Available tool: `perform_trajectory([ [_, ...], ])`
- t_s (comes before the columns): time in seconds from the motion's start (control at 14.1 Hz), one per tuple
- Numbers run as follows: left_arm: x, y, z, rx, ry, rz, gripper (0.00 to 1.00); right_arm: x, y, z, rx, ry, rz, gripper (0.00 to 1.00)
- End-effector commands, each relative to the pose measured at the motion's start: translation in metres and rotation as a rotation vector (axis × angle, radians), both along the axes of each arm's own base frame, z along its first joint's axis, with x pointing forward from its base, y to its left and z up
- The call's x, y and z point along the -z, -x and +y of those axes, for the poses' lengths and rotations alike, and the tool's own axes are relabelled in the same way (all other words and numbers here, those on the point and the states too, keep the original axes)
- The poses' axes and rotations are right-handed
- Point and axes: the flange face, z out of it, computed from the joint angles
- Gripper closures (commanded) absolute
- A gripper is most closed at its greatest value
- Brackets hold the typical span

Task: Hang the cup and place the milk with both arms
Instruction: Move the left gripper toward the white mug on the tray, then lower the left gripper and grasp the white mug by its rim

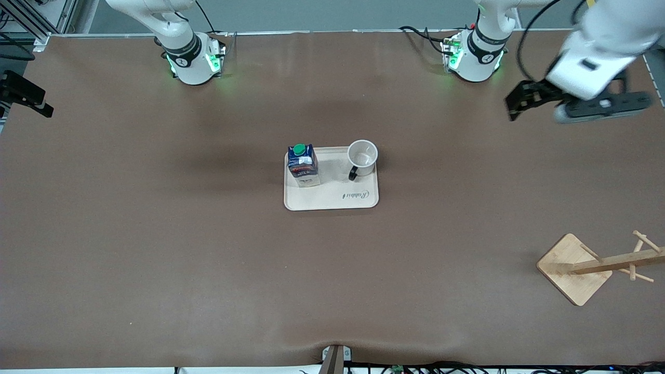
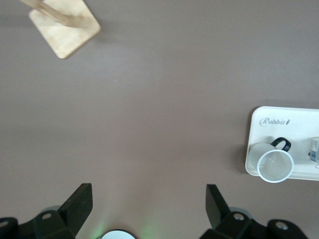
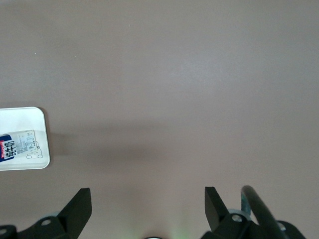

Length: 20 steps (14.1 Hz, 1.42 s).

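The white cup (image 1: pixel 362 156) stands upright on a beige tray (image 1: pixel 332 200) at mid-table, its black handle turned toward the front camera. The dark blue milk (image 1: pixel 302 165) with a green cap stands on the same tray, toward the right arm's end. My left gripper (image 1: pixel 514 106) is open and empty, up in the air over bare table near the left arm's base. Its wrist view (image 2: pixel 149 196) shows the cup (image 2: pixel 271 164) and the tray (image 2: pixel 279 117). My right gripper (image 3: pixel 148 199) is open and empty over bare table, with the milk (image 3: pixel 17 145) at the view's edge.
A wooden cup rack (image 1: pixel 597 265) with pegs stands on a square base near the front camera at the left arm's end; it also shows in the left wrist view (image 2: pixel 65 27). My black right gripper is at the right arm's end of the table.
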Motion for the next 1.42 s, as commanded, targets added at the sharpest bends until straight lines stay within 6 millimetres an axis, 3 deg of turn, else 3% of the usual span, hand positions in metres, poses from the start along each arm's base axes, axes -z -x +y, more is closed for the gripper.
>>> perform_trajectory([
  [0.0, 0.047, 0.013, -0.037, 0.048, -0.024, 0.003, 0.00, -0.005, -0.002, -0.003, -0.004, -0.007, -0.005, 0.00],
  [0.42, 0.184, 0.049, -0.111, 0.200, 0.018, 0.025, 0.00, -0.005, -0.002, -0.005, 0.000, -0.006, -0.006, 0.00],
  [0.57, 0.221, 0.055, -0.137, 0.259, 0.044, 0.069, 0.00, -0.004, -0.002, -0.006, 0.001, -0.005, -0.008, 0.00],
  [0.78, 0.261, 0.065, -0.171, 0.332, 0.097, 0.112, 0.00, -0.004, -0.005, -0.003, -0.004, -0.010, -0.018, 0.00],
  [1.06, 0.315, 0.073, -0.201, 0.409, 0.149, 0.147, 0.00, 0.001, -0.008, -0.001, -0.006, -0.012, -0.010, 0.00],
  [1.34, 0.358, 0.069, -0.211, 0.446, 0.178, 0.137, 0.11, 0.020, -0.022, 0.001, -0.014, -0.012, 0.011, 0.00],
])
